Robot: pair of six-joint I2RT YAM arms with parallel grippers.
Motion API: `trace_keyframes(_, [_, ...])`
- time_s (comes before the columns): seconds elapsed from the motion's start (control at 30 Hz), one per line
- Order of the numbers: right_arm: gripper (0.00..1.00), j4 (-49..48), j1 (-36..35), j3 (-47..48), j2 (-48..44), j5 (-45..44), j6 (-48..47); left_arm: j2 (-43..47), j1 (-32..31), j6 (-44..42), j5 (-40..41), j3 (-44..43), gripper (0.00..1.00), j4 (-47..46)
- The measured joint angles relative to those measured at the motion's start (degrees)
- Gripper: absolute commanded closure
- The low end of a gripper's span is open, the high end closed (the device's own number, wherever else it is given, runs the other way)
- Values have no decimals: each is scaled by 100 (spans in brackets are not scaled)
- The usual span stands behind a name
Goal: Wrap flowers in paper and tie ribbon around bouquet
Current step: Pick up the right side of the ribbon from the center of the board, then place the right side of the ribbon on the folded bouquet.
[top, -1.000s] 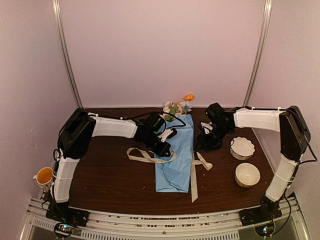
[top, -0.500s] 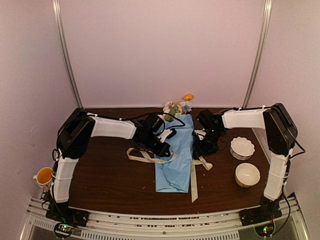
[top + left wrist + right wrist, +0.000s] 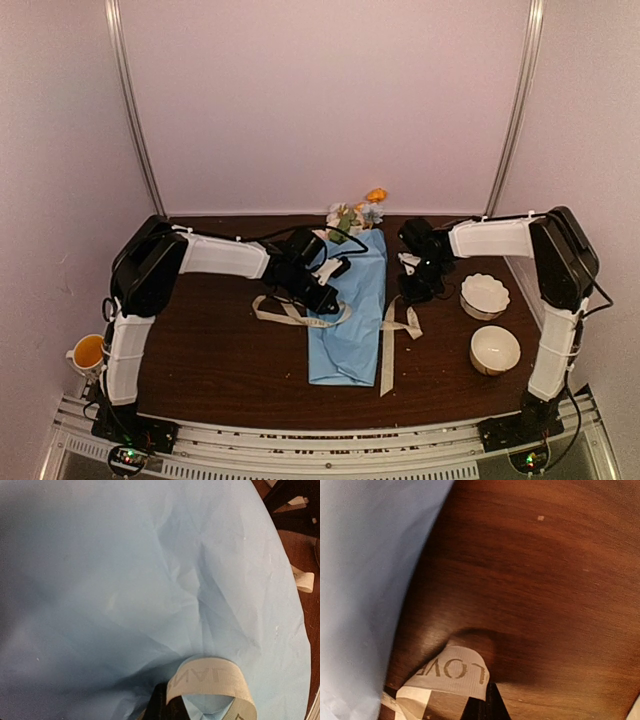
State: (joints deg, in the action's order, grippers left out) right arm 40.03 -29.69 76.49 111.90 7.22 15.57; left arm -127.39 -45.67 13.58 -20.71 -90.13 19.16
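Left wrist view: the left hand [image 3: 162,707] is seen closed tight on a loop of the ribbon [image 3: 210,677], over the blue paper [image 3: 150,580]. The right hand [image 3: 484,707] is likewise clamped on a ribbon end printed LOVE, over the desk [image 3: 545,580]. From above, the bouquet [image 3: 350,310] is laid between both arms, with the flowers [image 3: 352,212] at its far end and 2 bowls [image 3: 484,296] to the right.

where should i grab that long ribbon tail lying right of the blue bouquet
Take the ribbon near its free front end, beside the bouquet. Come straight down, jaws across its width: it lies flat and thin on the table, so a top pinch likely works best.
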Motion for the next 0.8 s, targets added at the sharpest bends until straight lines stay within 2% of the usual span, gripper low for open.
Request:
trace_keyframes(0.13, [100, -92, 376, -452, -793, -273, 153, 46, 22, 0, -2, 83, 100, -15])
trace_keyframes(0.3, [100, -48, 439, -337, -2236, -603, -236, 46, 42, 0, -24, 94, 100, -31])
trace_keyframes(0.37, [100, -160, 195, -205, -2638, -313, -426, 46, 48, 0, -42, 107, 100, -52])
trace_keyframes(0.47, [100, -881, -291, -284, -2992, 782, -428, 101, 63, 2, -103, 227, 100, -179])
trace_keyframes(0.57, [100, -1886, -684, -492, -2846, 1792, -22, 199, 85, 9, -168, 431, 100, -363])
trace_keyframes(0.63, [100, -2479, -861, -479, -2433, 2273, 289, 262, 101, 28, -208, 549, 100, -457])
trace_keyframes(0.8, [100, -3814, -973, -767, -1325, 2771, 1274, 638, 149, 201, -404, 1137, 100, -857])
